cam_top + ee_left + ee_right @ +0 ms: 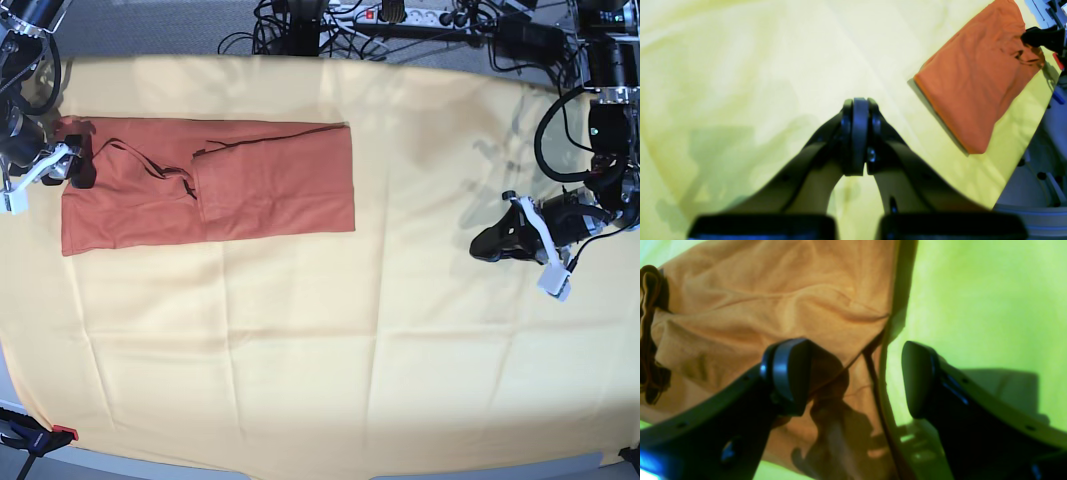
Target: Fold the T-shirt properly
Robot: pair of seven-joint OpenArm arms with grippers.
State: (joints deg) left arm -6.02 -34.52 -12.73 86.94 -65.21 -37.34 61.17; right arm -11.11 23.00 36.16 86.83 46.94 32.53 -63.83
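- item: plain rust-orange short-sleeved soft cotton t-shirt, lying flat at about 10 o'clock in the base view on the large pale yellow cloth that covers the counter.
- condition: already folded lengthwise into a long narrow band, sleeves turned in; a loose hem edge runs across the middle of the top layer, with some wrinkling near the left end.
- progress, as a judgement: the side folds look done; the crosswise fold or folds that would make the band a compact packet look still to do, along with some smoothing.
- right end effector: fingers spread apart, grasping nothing, poised over the shirt's edge, at 9 o'clock in the base view; one finger over the orange fabric, the other over the yellow cloth.
- left end effector: clenched on nothing, fingers pressed together, at about 3 o'clock in the base view, well apart from the shirt, over bare yellow cloth.
- brands, labels, writing: none legible in any view; no tag visible on the shirt.
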